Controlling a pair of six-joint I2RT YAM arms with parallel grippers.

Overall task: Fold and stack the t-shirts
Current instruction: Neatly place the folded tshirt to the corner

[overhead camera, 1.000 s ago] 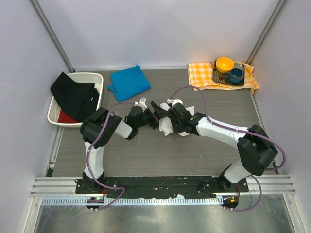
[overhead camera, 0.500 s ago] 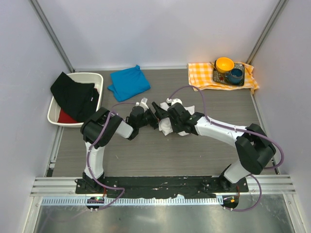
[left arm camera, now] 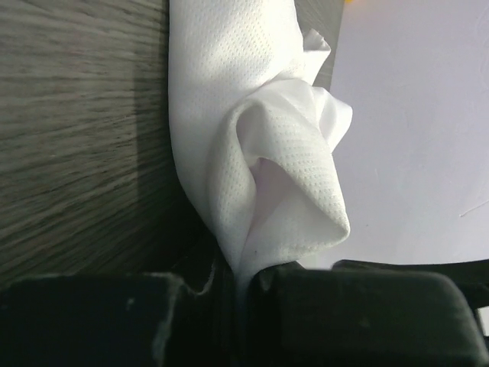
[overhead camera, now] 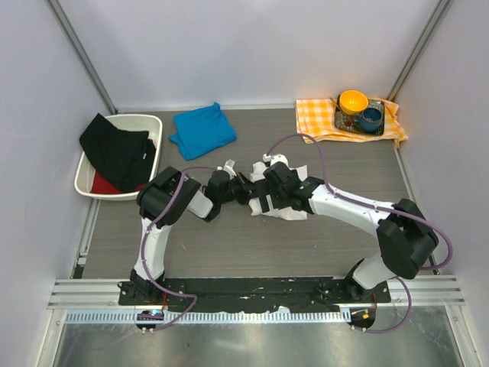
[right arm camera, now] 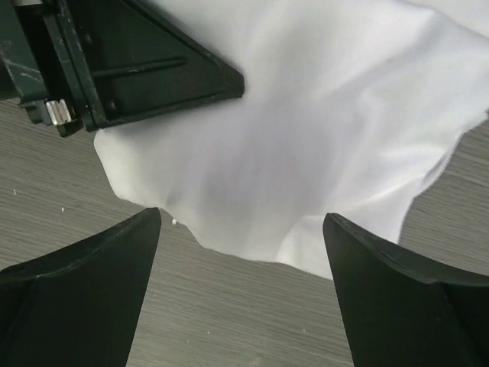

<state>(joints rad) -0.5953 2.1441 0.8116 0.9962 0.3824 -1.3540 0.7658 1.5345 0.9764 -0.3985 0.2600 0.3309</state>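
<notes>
left gripper [left arm camera: 238,284] clamped on pinch of white t-shirt [left arm camera: 260,153], cloth bunched straight ahead of fingers. right gripper [right arm camera: 241,222] jaws wide, hovering over that shirt, gripping nothing. blue t-shirt [overhead camera: 203,130] folded, far-left on table [overhead camera: 229,245], well apart.

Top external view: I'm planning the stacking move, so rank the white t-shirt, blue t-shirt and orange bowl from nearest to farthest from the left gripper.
1. Nearest: white t-shirt, pinched in the left gripper at centre.
2. Next: blue t-shirt, folded, back left.
3. Farthest: orange bowl, far back right.
</notes>
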